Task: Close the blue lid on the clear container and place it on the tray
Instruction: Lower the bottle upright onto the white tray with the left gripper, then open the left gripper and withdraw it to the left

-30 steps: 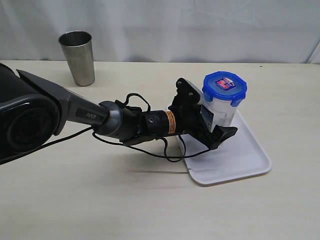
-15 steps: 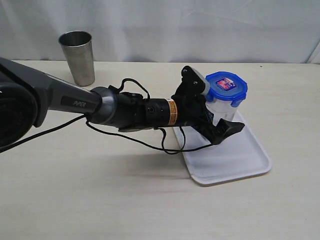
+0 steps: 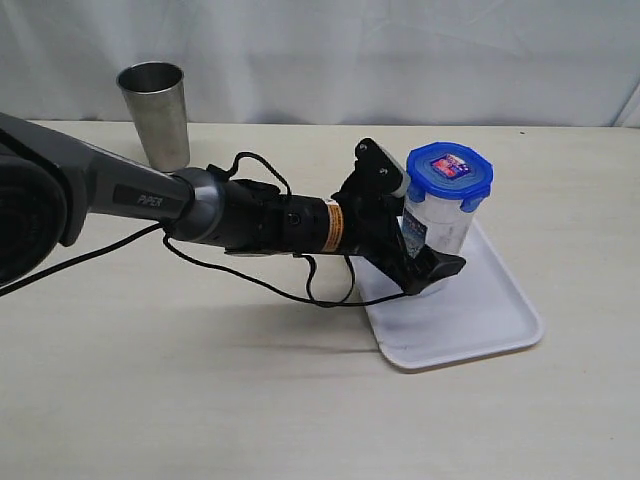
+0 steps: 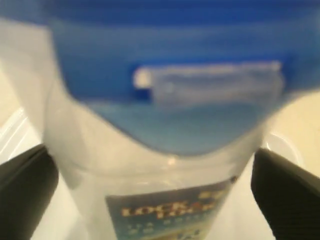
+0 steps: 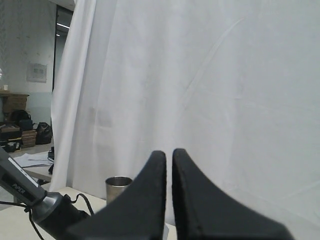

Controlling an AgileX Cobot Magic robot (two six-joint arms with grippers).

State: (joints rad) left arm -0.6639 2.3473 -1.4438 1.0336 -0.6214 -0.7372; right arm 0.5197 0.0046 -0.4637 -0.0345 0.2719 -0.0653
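Where ribbed blue lid caps clear container.

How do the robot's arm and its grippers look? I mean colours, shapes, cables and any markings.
The left arm is dark grey with white lettering on its side. Its black wrist carries an orange label band, and thin black cables loop around it. The left gripper has black, wedge-like fingers. The right gripper shows two black, tapered fingers.
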